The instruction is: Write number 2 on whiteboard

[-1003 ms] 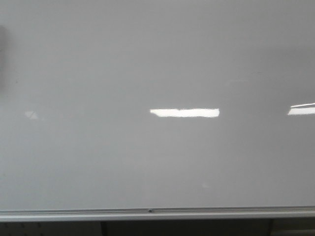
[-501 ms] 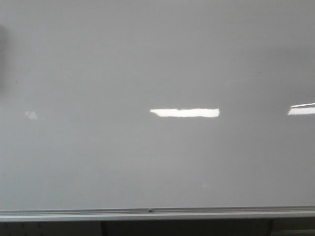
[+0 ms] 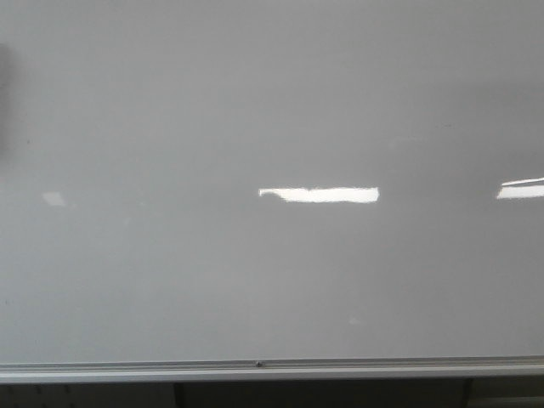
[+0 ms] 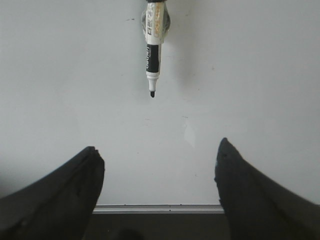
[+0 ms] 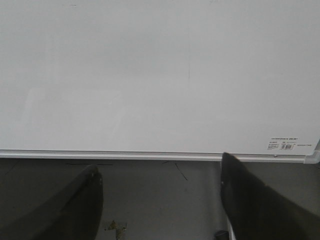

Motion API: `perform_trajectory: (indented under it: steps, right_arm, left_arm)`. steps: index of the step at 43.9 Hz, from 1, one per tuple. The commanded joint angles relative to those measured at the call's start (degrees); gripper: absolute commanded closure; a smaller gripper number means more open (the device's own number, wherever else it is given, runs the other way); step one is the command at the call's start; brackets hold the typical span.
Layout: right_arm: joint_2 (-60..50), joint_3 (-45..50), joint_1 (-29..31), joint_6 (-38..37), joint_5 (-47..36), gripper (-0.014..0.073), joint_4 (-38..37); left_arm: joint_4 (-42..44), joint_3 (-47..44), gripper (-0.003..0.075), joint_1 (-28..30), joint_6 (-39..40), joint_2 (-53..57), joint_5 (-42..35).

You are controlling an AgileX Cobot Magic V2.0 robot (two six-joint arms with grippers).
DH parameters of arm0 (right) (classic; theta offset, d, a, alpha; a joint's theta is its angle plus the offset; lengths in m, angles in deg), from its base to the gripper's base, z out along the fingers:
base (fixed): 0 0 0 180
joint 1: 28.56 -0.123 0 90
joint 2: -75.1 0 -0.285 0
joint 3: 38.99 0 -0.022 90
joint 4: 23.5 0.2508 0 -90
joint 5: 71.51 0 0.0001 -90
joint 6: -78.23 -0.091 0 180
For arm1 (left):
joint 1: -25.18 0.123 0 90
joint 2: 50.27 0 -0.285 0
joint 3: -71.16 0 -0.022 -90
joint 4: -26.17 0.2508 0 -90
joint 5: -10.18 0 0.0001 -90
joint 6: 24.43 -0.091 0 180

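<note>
Filling almost the whole front view, the whiteboard (image 3: pixel 272 102) is a big, shiny, pale grey board with a thin silver frame (image 3: pixel 272 371) along its near edge. No number 2 can be seen anywhere on it; the board looks bare of writing in all three views. Two bright white strips of light (image 3: pixel 320 195) shine on it, one near the middle and one at the right edge. A dark blurry shape (image 3: pixel 4 85) sits at the far left edge of the front view, and I cannot tell what it is.

In the left wrist view, a marker (image 4: pixel 153 47) rests on a round grey holder on the board. It is white with a black band and a black tip, and its cap is off. The tip points toward the left fingers (image 4: pixel 157 187). These two dark fingers are spread wide apart and hold nothing. They are well apart from the marker, with bare board between.

In the right wrist view, the right fingers (image 5: pixel 160 195) are spread wide too, and they hold nothing. They hang over a dark floor (image 5: pixel 160 200), just past the board's silver frame. A small printed label (image 5: pixel 283 145) sits on the board near one corner. Its words are too small to read.
</note>
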Motion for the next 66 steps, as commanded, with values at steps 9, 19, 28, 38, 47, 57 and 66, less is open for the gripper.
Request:
perform_trajectory:
  steps: [9, 19, 28, 38, 47, 57, 66]
  right_arm:
    - [0.4, -1.5, 0.1, 0.5, -3.7, 0.0071, -0.2]
    - [0.4, -1.5, 0.1, 0.5, -3.7, 0.0071, -0.2]
    - [0.4, -1.5, 0.1, 0.5, -3.7, 0.0071, -0.2]
    - [0.4, -1.5, 0.1, 0.5, -3.7, 0.0071, -0.2]
    - [0.4, -1.5, 0.1, 0.5, -3.7, 0.0071, -0.2]
    - [0.4, -1.5, 0.1, 0.5, -3.7, 0.0071, -0.2]
    - [0.4, -1.5, 0.1, 0.5, -3.7, 0.0071, -0.2]
  left_arm:
    - [0.8, 8.1, 0.0092, 0.0, 0.1, -13.8, -6.9]
    - [1.1, 13.7, 0.0093, 0.0, 0.1, -24.5, -8.4]
    - [1.1, 16.6, 0.0093, 0.0, 0.1, -30.1, -13.4]
    - [1.1, 17.3, 0.012, 0.0, 0.1, -32.7, -19.9]
    - [1.1, 17.9, 0.018, 0.0, 0.1, -34.3, -20.0]
    - [1.1, 18.8, 0.0259, 0.0, 0.1, -35.6, -17.2]
    - [1.4, 18.9, 0.0405, 0.0, 0.1, -35.7, -16.7]
